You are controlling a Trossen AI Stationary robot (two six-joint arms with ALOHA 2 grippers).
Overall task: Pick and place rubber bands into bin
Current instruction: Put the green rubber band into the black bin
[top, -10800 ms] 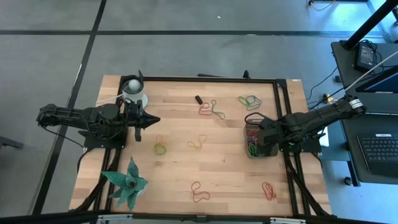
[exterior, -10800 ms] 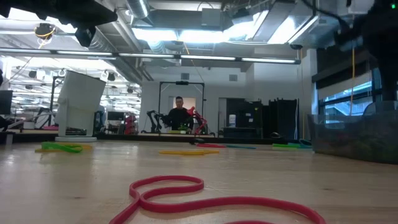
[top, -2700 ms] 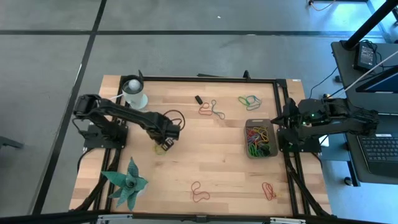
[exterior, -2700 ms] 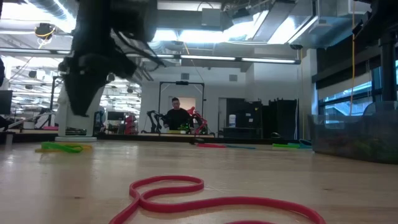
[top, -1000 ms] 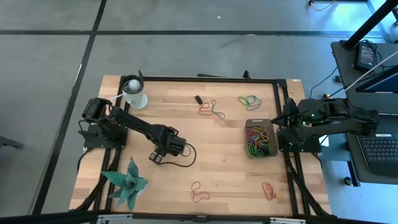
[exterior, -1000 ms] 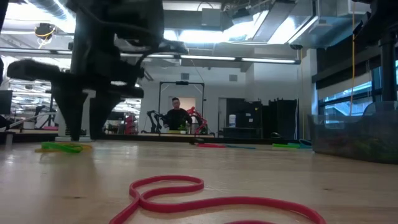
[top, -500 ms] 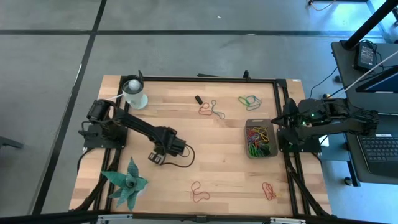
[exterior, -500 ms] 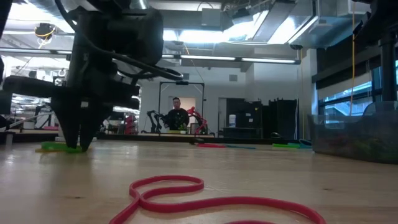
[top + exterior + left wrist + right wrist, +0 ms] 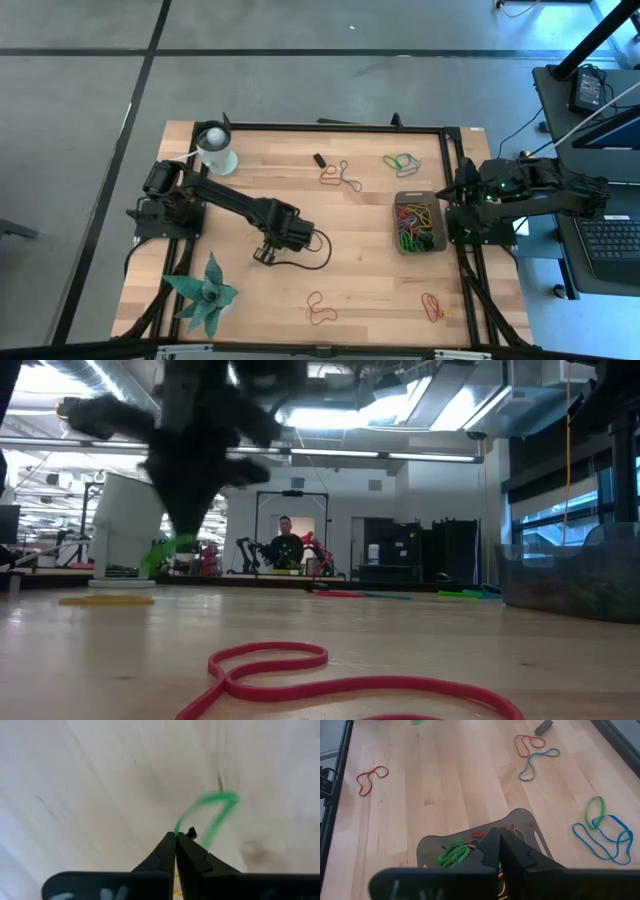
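Left gripper (image 9: pixel 176 836) is what I look at first: its fingers are pressed together on a green rubber band (image 9: pixel 210 815), which loops out past the tips above the wooden table (image 9: pixel 360 260). From above, I see that arm stretched from the left edge out toward the middle of the table, wrist bent down, the gripper (image 9: pixel 265 254) hanging over bare wood. The low view shows the band (image 9: pixel 160 552) dangling clear of the surface, with a yellow band (image 9: pixel 105 599) lying flat below it.

At the left rear corner stands a white cup (image 9: pixel 216 150) with a white ball in its mouth. At the left front corner sits a green pinwheel-shaped thing (image 9: pixel 203 296).

Moving right, loose bands lie at the back middle (image 9: pixel 340 175), the back right (image 9: pixel 402 161), the front middle (image 9: pixel 319 307) and the front right (image 9: pixel 432 306).

The bin (image 9: pixel 397 205) rests near the right edge and holds a tangle of green, red and yellow bands (image 9: pixel 416 226).

Right gripper (image 9: pixel 500 837) waits with its fingers closed on nothing, high above the bin's (image 9: pixel 522 817) edge, the arm folded back over the table's right rail.
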